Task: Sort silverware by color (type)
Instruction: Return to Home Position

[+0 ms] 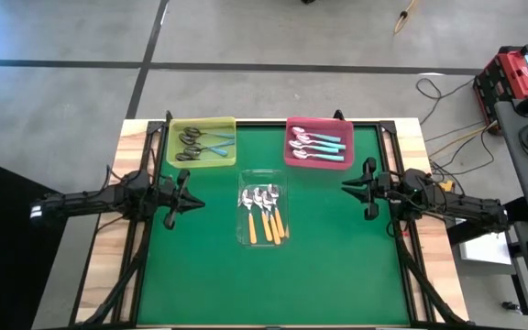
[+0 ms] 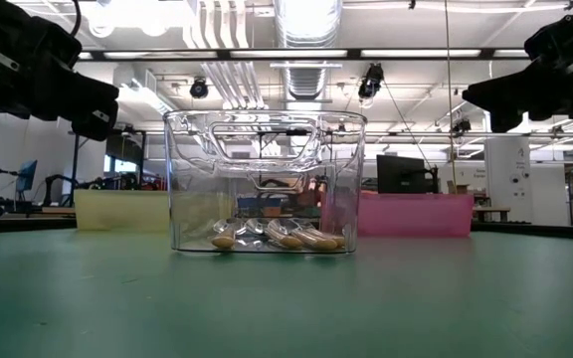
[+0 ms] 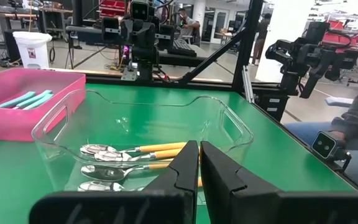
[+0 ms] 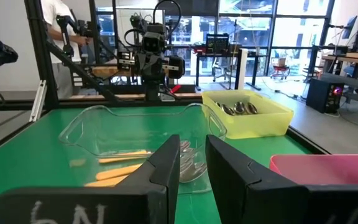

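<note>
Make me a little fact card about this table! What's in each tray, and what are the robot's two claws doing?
Yellow tray: dark spoons with blue handles
Pink tray: silver spoons with light blue handles
Clear tray: orange-handled spoons, in the middle of the table
Left gripper: raised at the left side, shut, empty
Right gripper: raised at the right side, slightly open, empty
Green mat: no loose spoons visible

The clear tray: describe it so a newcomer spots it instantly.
On the green table mat, look at the middle, apart from the yellow tray and pink tray at one edge. The clear tray is the only see-through one, holding the orange-handled spoons.
</note>
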